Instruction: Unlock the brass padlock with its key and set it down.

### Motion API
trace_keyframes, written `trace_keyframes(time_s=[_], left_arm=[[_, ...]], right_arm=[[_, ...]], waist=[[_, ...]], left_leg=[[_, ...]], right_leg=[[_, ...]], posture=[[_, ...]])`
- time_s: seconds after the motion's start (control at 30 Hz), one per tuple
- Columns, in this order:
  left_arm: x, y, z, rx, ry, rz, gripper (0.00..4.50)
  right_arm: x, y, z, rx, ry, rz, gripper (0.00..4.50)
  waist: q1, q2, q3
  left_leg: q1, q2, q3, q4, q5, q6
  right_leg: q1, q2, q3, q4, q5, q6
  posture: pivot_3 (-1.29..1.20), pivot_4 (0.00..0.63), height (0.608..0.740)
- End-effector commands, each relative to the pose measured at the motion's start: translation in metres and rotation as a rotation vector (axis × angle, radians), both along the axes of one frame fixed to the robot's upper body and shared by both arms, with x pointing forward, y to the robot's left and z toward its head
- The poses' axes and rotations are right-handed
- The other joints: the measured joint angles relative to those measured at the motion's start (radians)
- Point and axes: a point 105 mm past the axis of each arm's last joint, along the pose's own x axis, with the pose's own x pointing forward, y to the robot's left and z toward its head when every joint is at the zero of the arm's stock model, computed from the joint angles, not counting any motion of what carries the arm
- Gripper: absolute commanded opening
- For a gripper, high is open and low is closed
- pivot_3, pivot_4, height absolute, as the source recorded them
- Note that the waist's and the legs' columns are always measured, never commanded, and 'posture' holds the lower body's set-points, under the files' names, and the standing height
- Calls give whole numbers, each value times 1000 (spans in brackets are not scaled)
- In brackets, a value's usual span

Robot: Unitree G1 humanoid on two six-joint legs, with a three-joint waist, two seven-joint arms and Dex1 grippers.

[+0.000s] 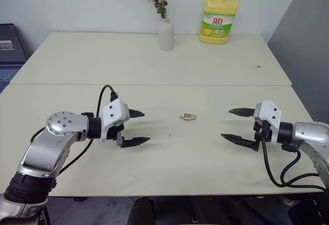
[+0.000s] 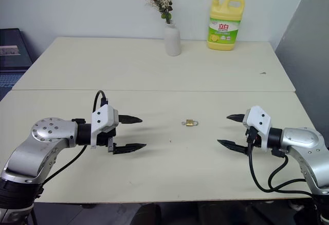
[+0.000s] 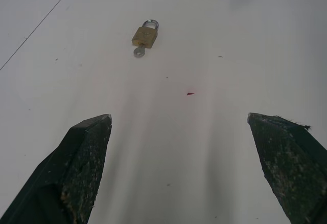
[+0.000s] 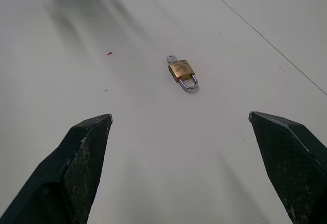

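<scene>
The brass padlock point(image 1: 189, 116), with the key point(image 3: 139, 52) seated in its base and its long axis running left to right, is seen flat at centre frame on the cream table point(image 1: 154, 60), midway between the left gripper point(image 1: 134, 128) and right gripper point(image 1: 237, 125), both spread wide and empty.

Head stereo looks down; wrist cams share brass padlock point(image 3: 144, 35) (opposite sides)

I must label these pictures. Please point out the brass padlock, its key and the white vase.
brass padlock point(image 3: 144, 36), left wrist view, brass body.
key point(image 3: 139, 52), left wrist view, round silvery head.
white vase point(image 1: 165, 34), left eye view, belly.
</scene>
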Motion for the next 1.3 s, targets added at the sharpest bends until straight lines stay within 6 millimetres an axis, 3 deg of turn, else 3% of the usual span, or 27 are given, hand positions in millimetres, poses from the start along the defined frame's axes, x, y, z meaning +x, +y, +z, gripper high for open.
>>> trace_keyframes(time_s=[0.03, 0.53, 0.97, 1.3], left_arm=[[-3, -4, 9, 0, -34, -37, 4481], [-6, -10, 17, -69, -41, -62, 4481], [-6, -8, 13, -48, -73, -70, 4481], [-18, -14, 15, -83, -24, -161, 4481]], right_arm=[[-2, 2, 11, -10, -45, 21, 4500], [-3, 12, 13, 47, -49, 44, 4500], [2, 12, 19, -5, -86, 53, 4500], [17, 36, 13, -79, -57, 97, 4500]], waist=[[0, 0, 0], [0, 0, 0], [1, 0, 0], [0, 0, 0]], left_leg=[[0, 0, 0, 0, 0, 0], [0, 0, 0, 0, 0, 0], [0, 0, 0, 1, 0, 0], [0, 0, 0, 1, 0, 0]], right_leg=[[0, 0, 0, 0, 0, 0], [0, 0, 0, 0, 0, 0], [0, 0, 0, 0, 0, 0], [0, 0, 0, 1, 0, 0]], posture=[[0, 150, 740], [0, 150, 740], [0, 150, 740], [0, 150, 740]])
